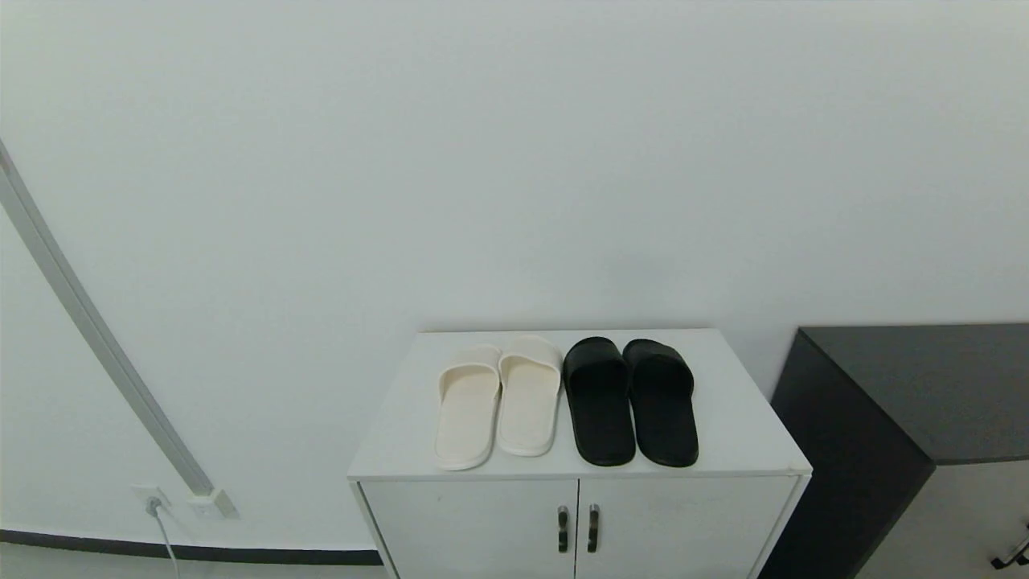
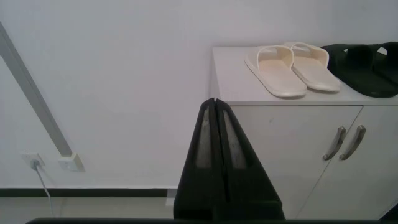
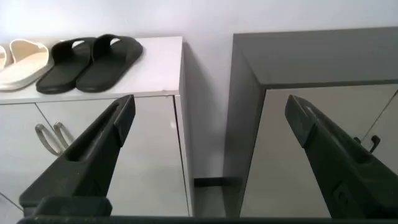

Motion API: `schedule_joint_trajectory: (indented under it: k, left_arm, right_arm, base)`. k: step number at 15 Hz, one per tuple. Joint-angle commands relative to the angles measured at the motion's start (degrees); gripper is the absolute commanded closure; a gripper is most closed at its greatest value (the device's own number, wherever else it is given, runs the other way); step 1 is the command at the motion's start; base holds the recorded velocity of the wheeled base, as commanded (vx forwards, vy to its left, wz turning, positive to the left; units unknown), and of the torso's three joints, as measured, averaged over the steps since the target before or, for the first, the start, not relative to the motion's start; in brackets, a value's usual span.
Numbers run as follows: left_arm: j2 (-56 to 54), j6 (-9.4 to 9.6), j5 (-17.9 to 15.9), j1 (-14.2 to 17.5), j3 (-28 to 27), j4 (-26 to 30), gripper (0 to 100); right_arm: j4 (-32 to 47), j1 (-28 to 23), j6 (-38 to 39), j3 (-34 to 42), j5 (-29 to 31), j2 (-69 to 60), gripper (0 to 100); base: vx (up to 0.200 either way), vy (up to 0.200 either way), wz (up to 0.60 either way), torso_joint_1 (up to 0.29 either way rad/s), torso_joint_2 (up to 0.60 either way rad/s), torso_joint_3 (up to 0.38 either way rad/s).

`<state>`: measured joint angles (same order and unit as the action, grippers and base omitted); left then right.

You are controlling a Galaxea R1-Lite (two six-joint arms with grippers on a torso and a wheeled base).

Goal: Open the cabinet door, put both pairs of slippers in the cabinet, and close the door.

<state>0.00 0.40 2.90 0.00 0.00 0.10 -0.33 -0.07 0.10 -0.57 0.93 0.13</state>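
Note:
A white cabinet (image 1: 748, 450) stands against the wall with both doors closed, and two dark handles (image 1: 577, 528) meet at the middle. On its top lie a pair of white slippers (image 1: 498, 402) on the left and a pair of black slippers (image 1: 631, 402) on the right, toes toward the wall. My left gripper (image 2: 215, 107) is shut and empty, held low, left of the cabinet's front corner. My right gripper (image 3: 210, 109) is open and empty, in front of the gap between the white cabinet (image 3: 155, 68) and a dark one, with the black slippers (image 3: 90, 57) off to one side.
A dark grey cabinet (image 1: 924, 386) stands close on the right of the white one, with a narrow gap between them. On the left wall are a slanted grey conduit (image 1: 88, 330) and a socket with a plugged cable (image 1: 153, 505).

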Motion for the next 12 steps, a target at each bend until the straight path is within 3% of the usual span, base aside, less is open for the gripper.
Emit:
schedule_joint_trajectory:
  k: [1,2,4,5,7,9,12]
  left_arm:
    - [0.0,0.04,0.0,0.0,0.0,-0.01,100]
    - [0.0,0.04,0.0,0.0,0.0,-0.01,100]
    - [0.0,0.04,0.0,0.0,0.0,-0.01,100]
    - [0.0,0.04,0.0,0.0,0.0,-0.01,100]
    - [0.0,0.04,-0.09,0.0,0.0,-0.01,100]
    - [0.0,0.04,-0.09,0.0,0.0,-0.01,100]
    - [0.0,-0.05,-0.09,0.0,0.0,-0.01,100]
  right_arm:
    - [-0.81,0.69,6.14,-13.31,0.13,6.37,0]
    - [2.61,1.92,7.81,-15.77,-1.45,11.82,0]
    - [6.13,2.27,2.01,-13.14,-8.92,19.9,0]
    - [4.46,2.45,2.01,-12.87,-14.46,28.69,0]
    - [-5.56,4.56,2.01,-14.46,-17.63,43.99,0]
    - [-13.47,11.59,3.33,-16.04,-16.31,54.09,0]
    - [-23.05,33.56,11.33,-23.33,0.48,72.55,0]
  base:
    - [0.0,0.0,0.0,0.0,0.0,0.0]
    - [0.0,0.0,0.0,0.0,0.0,0.0]
    - [0.0,0.0,0.0,0.0,0.0,0.0]
    - [0.0,0.0,0.0,0.0,0.0,0.0]
    - [0.0,0.0,0.0,0.0,0.0,0.0]
    - [0.0,0.0,0.0,0.0,0.0,0.0]
    - [0.0,0.0,0.0,0.0,0.0,0.0]
